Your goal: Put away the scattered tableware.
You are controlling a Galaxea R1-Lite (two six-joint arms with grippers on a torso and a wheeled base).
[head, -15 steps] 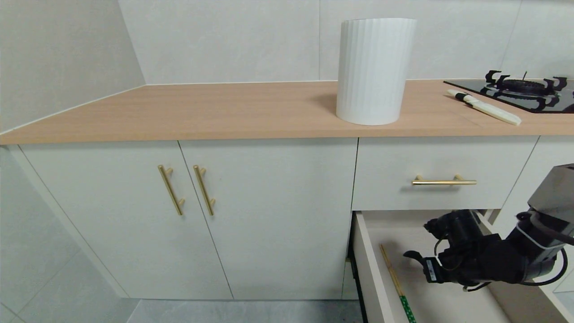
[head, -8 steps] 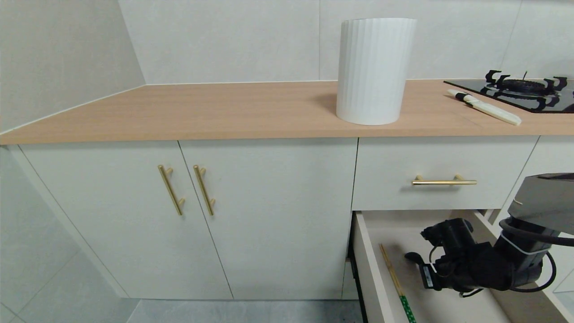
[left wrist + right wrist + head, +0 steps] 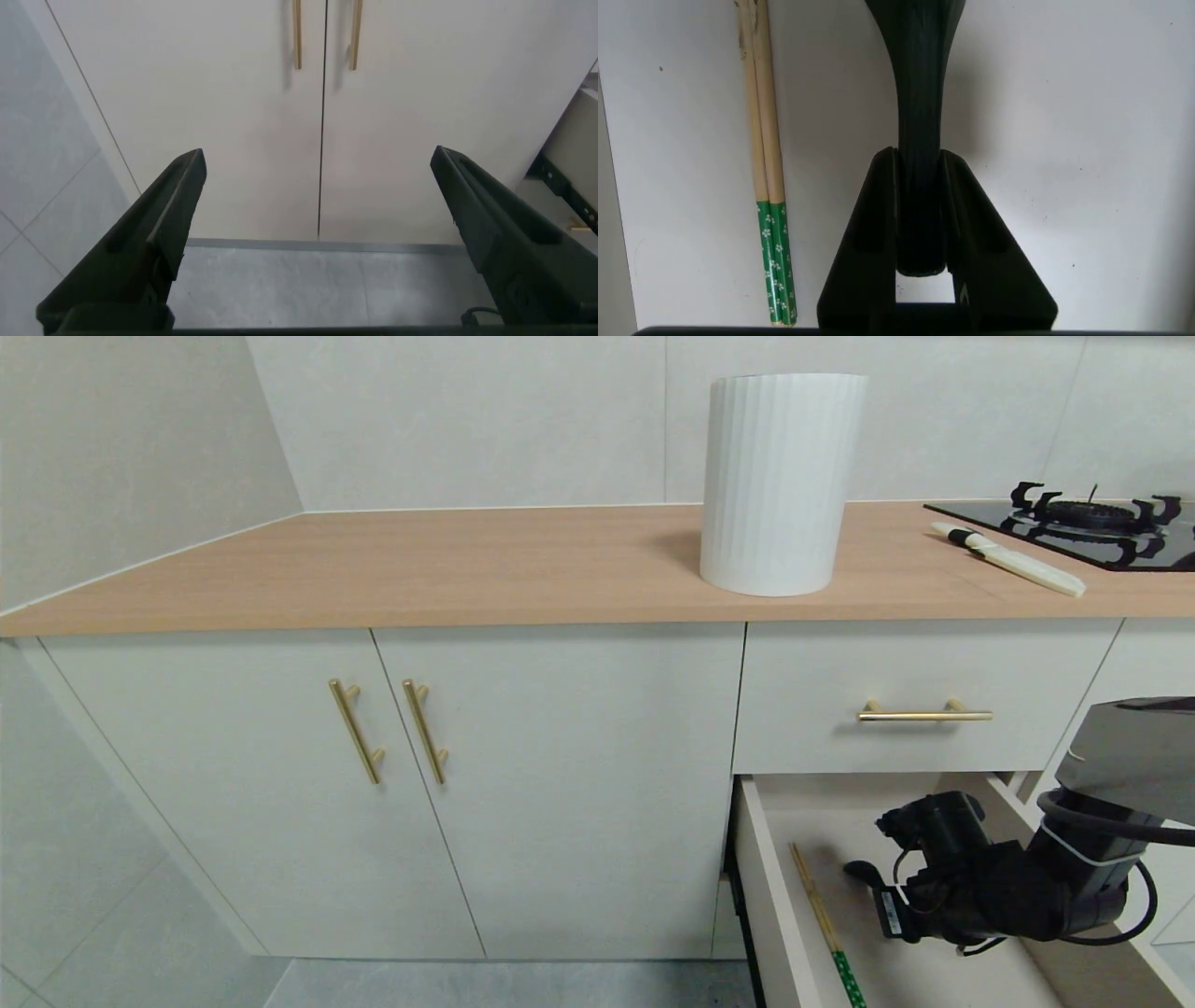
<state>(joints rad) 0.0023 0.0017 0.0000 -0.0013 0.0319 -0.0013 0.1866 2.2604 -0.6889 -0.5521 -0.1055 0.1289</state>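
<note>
- Right gripper (image 3: 887, 896), head view: lower right of the frame, down inside the open drawer (image 3: 761, 859), clamped on a black utensil (image 3: 857, 870). The utensil's rounded end sticks out toward the drawer's left wall.
- Chopsticks (image 3: 822, 915) lie on the drawer floor along that left wall, green patterned ends toward the bottom edge of the frame, just beside the utensil and not touching it.
- Upper right: a pale knife (image 3: 1008, 558) lies flat on the wooden countertop (image 3: 420, 560), between the white ribbed container (image 3: 780, 485) and the black stove (image 3: 1092, 518).
- Left wrist view: left gripper (image 3: 318, 163) is spread wide with nothing between the fingers, facing the closed cabinet doors (image 3: 234, 121) and their gold handles (image 3: 297, 33).
- Right wrist view: right gripper (image 3: 920, 187) pinches the black utensil (image 3: 918, 84) by its narrow handle, and the handle widens away from the fingers. Chopsticks (image 3: 766, 187) lie side by side next to it on the white drawer floor (image 3: 1083, 140).
</note>
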